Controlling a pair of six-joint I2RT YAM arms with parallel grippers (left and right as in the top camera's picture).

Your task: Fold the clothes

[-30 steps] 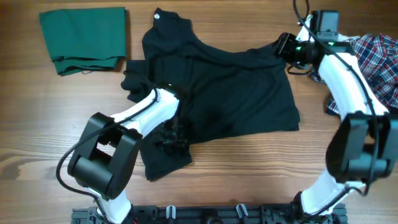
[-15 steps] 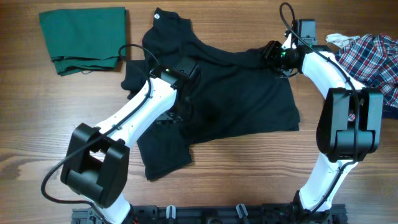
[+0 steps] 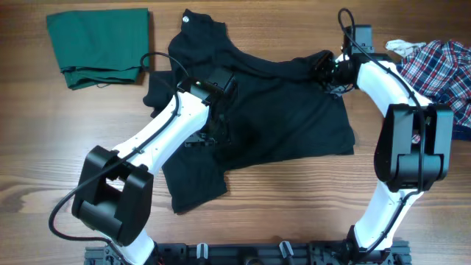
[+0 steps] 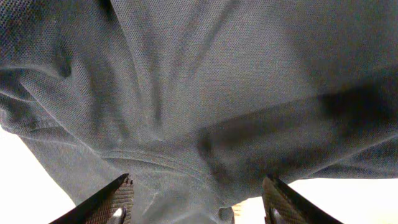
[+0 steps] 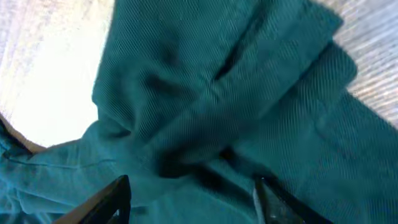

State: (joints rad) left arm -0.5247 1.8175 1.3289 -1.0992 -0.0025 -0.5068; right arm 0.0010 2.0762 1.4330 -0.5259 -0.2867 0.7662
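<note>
**A:** Where is the black polo shirt point(image 3: 287, 110)?

**B:** It lies rumpled on the middle of the tabletop point(image 3: 51, 162), nearer the far edge. The collar end points at the left edge. The long axis slants from there toward the near right corner, and one flap reaches toward the near edge.

**A:** And the left gripper point(image 3: 208, 134)?

**B:** It is over the shirt's left half. Its fingers point(image 4: 118, 202) stand well apart, with cloth spread beneath and nothing pinched.

**A:** The right gripper point(image 3: 327, 72)?

**B:** It is at the shirt's far right corner. Its fingers point(image 5: 112, 199) are also apart, with a ridge of cloth bunched between them. I cannot tell whether they touch it.
</note>
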